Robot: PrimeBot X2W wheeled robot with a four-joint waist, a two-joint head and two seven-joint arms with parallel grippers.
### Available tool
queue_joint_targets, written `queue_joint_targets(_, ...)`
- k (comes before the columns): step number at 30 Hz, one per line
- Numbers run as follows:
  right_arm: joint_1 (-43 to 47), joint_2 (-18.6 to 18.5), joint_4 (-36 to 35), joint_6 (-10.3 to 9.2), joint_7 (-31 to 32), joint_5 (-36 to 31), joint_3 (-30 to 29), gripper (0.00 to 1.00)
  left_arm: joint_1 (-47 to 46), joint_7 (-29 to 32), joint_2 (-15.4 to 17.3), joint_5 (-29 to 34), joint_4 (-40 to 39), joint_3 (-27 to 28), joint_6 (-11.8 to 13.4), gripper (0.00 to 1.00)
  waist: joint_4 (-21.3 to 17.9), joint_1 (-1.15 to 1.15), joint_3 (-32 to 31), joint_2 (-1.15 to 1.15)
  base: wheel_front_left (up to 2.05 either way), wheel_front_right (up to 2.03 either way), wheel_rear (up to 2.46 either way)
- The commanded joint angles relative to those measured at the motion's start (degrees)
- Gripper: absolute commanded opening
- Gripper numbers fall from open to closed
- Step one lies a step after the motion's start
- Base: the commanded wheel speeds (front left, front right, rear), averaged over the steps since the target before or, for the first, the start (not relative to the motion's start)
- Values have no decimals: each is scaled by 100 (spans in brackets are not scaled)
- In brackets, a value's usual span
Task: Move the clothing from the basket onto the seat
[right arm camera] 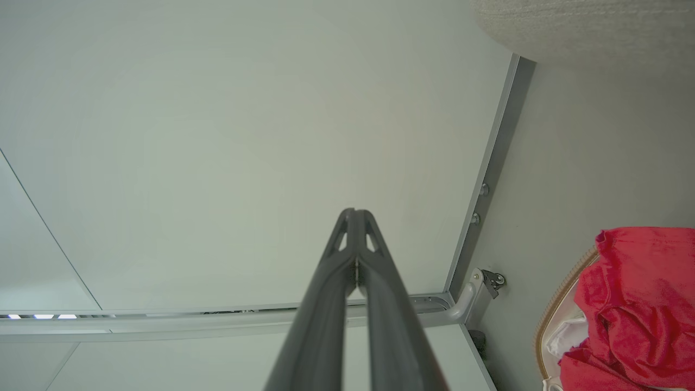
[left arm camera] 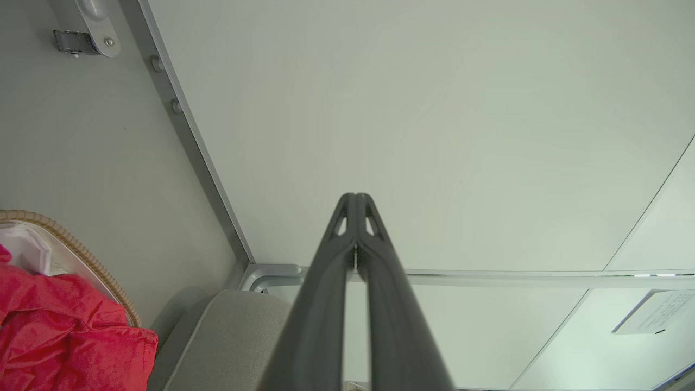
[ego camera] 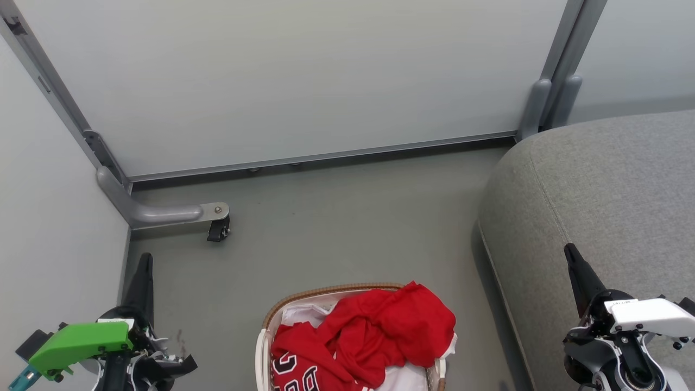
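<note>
Holding both pairs of long dark fingers pressed flat together with nothing between them, I hang my left gripper [ego camera: 145, 260] low on the left over the smooth grey floor [ego camera: 336, 217]. My right gripper [ego camera: 571, 255] is low on the right, its tapered tip held above the seat [ego camera: 608, 190], a broad grey cushion of coarse woven fabric with a rounded edge and a stitched seam. The clothing [ego camera: 374, 331] lies in the basket [ego camera: 326, 291] between my arms: crumpled bright red fabric heaped loosely, one piece a jersey with black-and-white block letters (cut off by the frame edge). The basket is oval white plastic with a brown woven rim, and a white liner [ego camera: 301, 314] shows beneath the red. It stands on the floor near the seat, apart from it. Behind are pale matte wall panels [ego camera: 298, 81] in grey metal frames, and a curved metal foot with a small black caster [ego camera: 218, 229].
</note>
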Motion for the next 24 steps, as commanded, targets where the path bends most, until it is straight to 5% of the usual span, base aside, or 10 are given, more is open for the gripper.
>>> queue_joint_targets(1, -49, -35, -17, -2, 12, 21, -8, 0, -65, 11, 12, 32, -2, 4, 1, 0, 0, 0, 0, 0, 0, 0, 0)
queue_joint_targets(24, -49, -35, -17, -2, 12, 21, -8, 0, -66, 11, 12, 33, 0, 4, 0, 0, 0, 0, 0, 0, 0, 0, 0)
